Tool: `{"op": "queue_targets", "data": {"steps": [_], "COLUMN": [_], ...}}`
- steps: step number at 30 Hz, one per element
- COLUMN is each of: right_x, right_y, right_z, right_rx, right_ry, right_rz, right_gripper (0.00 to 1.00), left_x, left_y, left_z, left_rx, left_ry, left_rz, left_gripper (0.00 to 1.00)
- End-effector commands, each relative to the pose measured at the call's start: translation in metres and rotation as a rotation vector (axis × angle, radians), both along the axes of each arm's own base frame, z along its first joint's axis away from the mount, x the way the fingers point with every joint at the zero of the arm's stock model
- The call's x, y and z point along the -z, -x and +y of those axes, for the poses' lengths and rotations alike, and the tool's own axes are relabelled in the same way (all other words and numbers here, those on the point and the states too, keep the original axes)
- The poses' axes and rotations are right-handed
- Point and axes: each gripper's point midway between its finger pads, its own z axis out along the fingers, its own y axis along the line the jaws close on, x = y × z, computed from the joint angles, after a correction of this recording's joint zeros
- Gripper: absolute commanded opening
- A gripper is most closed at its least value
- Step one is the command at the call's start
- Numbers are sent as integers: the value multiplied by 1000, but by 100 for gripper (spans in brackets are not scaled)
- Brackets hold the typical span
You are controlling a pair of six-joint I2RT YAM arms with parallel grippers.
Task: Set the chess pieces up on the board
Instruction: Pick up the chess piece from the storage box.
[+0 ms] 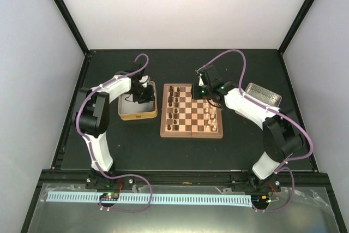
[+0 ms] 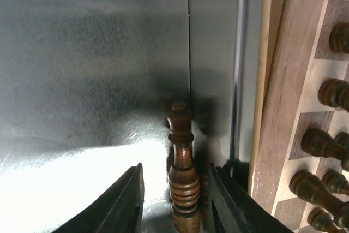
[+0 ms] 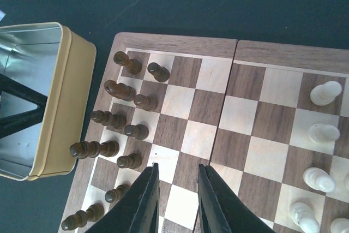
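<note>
1. Straddling a tall dark chessman (image 2: 182, 156), the left gripper (image 2: 175, 173) has one of its jaws on each side of the stem. A sliver of gap shows on both flanks, so the jaws are released, not yet clenched.
2. That chessman is inside the yellowish tin (image 1: 137, 116), on its shiny metal. It lies on its side. The tin sits just beside the board (image 1: 191, 133) on the table (image 1: 245, 148).
3. The right gripper (image 3: 178, 189) hovers over the board's middle squares, jaws narrowly parted, nothing between them.
4. The dark chess pieces (image 3: 117, 88) sit in two files along the board edge nearest the tin, and the pale chess pieces (image 3: 322, 132) along the opposite edge. One square in the dark outer file looks bare.
5. Step in hand, as I read it: picking a dark piece out of the tin. The next move calls for a firm pinch on the stem, a lift clear of the tin wall, then a set-down on the bare square without knocking the neighbours.
</note>
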Motion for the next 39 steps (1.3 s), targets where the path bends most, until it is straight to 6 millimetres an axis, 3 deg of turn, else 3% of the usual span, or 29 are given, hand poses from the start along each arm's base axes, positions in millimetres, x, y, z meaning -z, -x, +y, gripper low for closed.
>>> {"op": "queue_targets", "data": {"steps": [1, 5, 15, 20, 26, 32, 39], "right_x": [5, 8, 7, 6, 7, 8, 4], "right_y": [-6, -5, -8, -8, -9, -8, -8], "right_z": [5, 7, 7, 6, 7, 8, 10], "right_rx": [1, 0, 14, 19, 16, 16, 6], "right_ry": [-27, -40, -46, -45, -47, -52, -66], "right_rz": [39, 60, 64, 65, 66, 71, 65], "right_gripper": [22, 22, 21, 22, 22, 21, 21], "left_x": [-8, 1, 28, 21, 16, 23, 19], "left_y": [-16, -19, -2, -5, -1, 5, 0], "left_z": [-3, 0, 11, 29, 22, 28, 29], "left_rx": [6, 20, 45, 16, 51, 62, 58], "left_ry": [25, -6, -84, -181, -151, -188, -205], "left_rz": [-10, 22, 161, 130, 131, 156, 128], "left_gripper": [31, 29, 18, 16, 22, 24, 7]}}
